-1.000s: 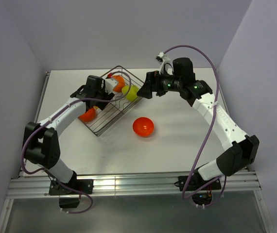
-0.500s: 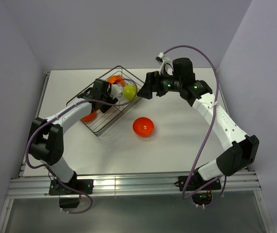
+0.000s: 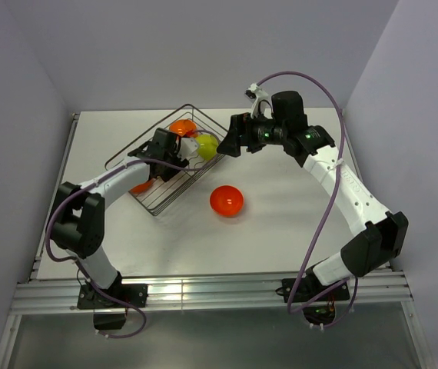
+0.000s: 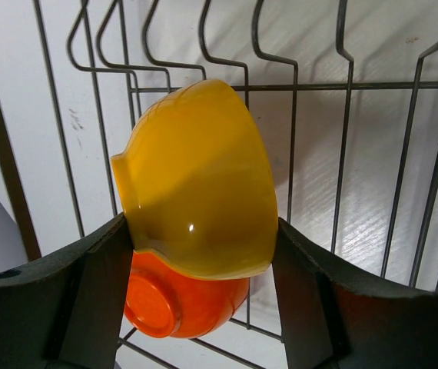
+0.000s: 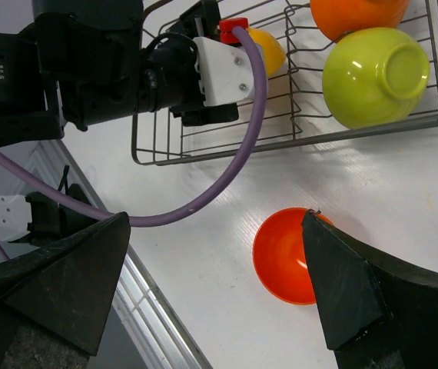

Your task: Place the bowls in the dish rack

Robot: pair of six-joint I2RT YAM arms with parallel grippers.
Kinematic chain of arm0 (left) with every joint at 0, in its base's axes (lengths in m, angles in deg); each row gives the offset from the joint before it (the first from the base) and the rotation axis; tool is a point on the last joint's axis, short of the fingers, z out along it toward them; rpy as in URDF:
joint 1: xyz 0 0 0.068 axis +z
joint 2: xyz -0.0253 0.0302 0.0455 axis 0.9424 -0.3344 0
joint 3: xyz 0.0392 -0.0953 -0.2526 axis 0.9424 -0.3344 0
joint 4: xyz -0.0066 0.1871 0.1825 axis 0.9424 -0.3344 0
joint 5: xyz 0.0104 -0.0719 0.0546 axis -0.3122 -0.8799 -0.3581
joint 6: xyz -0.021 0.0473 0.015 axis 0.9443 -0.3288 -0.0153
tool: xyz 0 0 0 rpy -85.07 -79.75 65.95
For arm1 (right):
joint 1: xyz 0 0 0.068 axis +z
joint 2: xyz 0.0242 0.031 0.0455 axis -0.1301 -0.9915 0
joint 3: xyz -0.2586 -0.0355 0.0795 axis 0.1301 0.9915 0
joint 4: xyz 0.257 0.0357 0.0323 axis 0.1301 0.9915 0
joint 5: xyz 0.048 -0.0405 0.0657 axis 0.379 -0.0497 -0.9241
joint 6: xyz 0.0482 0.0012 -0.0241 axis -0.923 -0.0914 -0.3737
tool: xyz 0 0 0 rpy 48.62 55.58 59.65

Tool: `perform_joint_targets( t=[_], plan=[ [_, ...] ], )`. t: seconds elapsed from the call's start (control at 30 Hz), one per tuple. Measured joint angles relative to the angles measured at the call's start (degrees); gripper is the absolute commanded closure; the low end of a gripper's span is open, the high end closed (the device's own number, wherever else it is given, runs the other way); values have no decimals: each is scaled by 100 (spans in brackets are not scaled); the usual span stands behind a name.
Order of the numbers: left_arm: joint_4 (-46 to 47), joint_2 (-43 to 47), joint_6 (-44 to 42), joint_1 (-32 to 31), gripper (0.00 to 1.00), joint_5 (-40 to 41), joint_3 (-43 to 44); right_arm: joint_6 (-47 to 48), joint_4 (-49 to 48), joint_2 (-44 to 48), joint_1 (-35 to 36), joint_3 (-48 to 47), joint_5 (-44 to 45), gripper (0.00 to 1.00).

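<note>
My left gripper [image 4: 201,227] reaches into the dark wire dish rack [image 3: 160,201] and is shut on a yellow-orange bowl [image 4: 196,184], one finger on each side. An orange bowl [image 4: 180,307] lies just behind it. In the right wrist view the rack [image 5: 280,142] holds the yellow-orange bowl [image 5: 269,48], a lime green bowl [image 5: 373,77] and an orange bowl [image 5: 357,11]. Another red-orange bowl [image 3: 137,186] shows in the rack under my left arm. A red-orange bowl [image 3: 226,201] sits upright on the table. My right gripper [image 5: 215,231] is open and empty, above it.
The white table [image 3: 280,223] is bounded by grey walls at the back and sides. An aluminium rail [image 3: 204,292] runs along the near edge. My left arm's purple cable [image 5: 234,154] hangs over the rack's near side.
My left gripper has lowered further into the rack with the yellow-orange bowl, and its elbow has swung in. My right arm has stayed still.
</note>
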Motion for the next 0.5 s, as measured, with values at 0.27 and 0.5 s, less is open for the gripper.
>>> perform_joint_targets(
  t=[0.27,0.5],
  plan=[
    [76,-140,-52,-22,96,63,0,7,24,-2,-13,-4,20,0],
    [168,-214,-55,-48,96,166,0,22,37,-4,-13,-4,24,0]
  ],
)
